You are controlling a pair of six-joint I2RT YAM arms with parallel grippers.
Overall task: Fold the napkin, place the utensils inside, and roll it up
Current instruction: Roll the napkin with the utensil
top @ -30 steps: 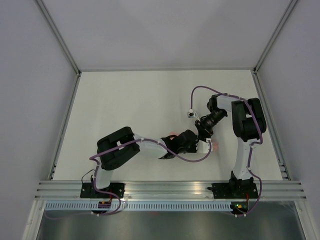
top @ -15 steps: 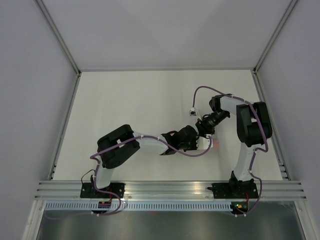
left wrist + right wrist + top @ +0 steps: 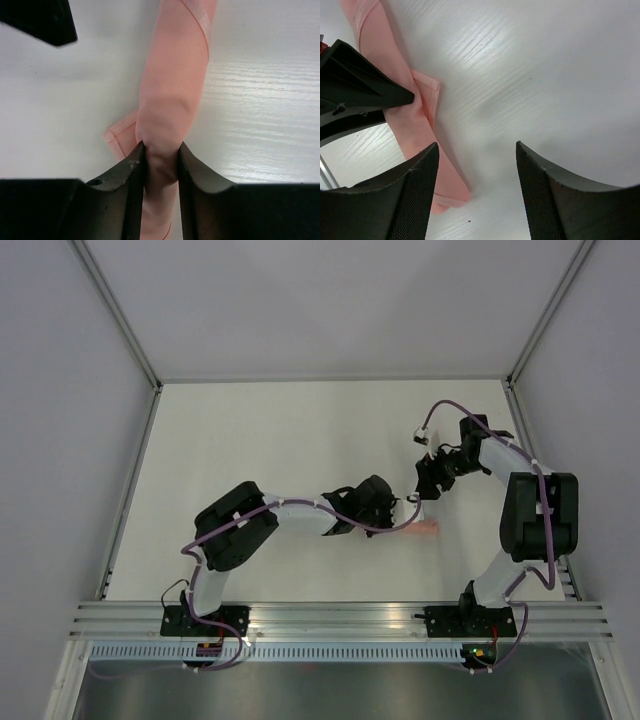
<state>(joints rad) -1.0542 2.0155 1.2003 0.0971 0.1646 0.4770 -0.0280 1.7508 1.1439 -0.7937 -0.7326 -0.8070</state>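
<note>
White tabletop (image 3: 250, 440) with pale walls on three sides fills the overhead view. From the left, the left arm reaches across the middle of the table, and the left gripper (image 3: 161, 150) is clamped on the napkin (image 3: 172, 85). The cloth is rolled into a slim salmon-pink tube, and the two black fingers (image 3: 127, 180) squeeze it near its middle so that it bulges just beyond them. A small hemmed corner (image 3: 117, 137) pokes out flat on the table beside the roll. The black shape (image 3: 37, 20) at the top of that wrist view is probably part of the other gripper, though too little shows to be sure.

From above, only a short pink end of the roll (image 3: 426, 529) shows, right of centre. Just beyond it hangs the right gripper (image 3: 476, 147), its fingers spread wide with bare table between them and holding nothing. The roll runs beneath its left finger (image 3: 415, 195).
</note>
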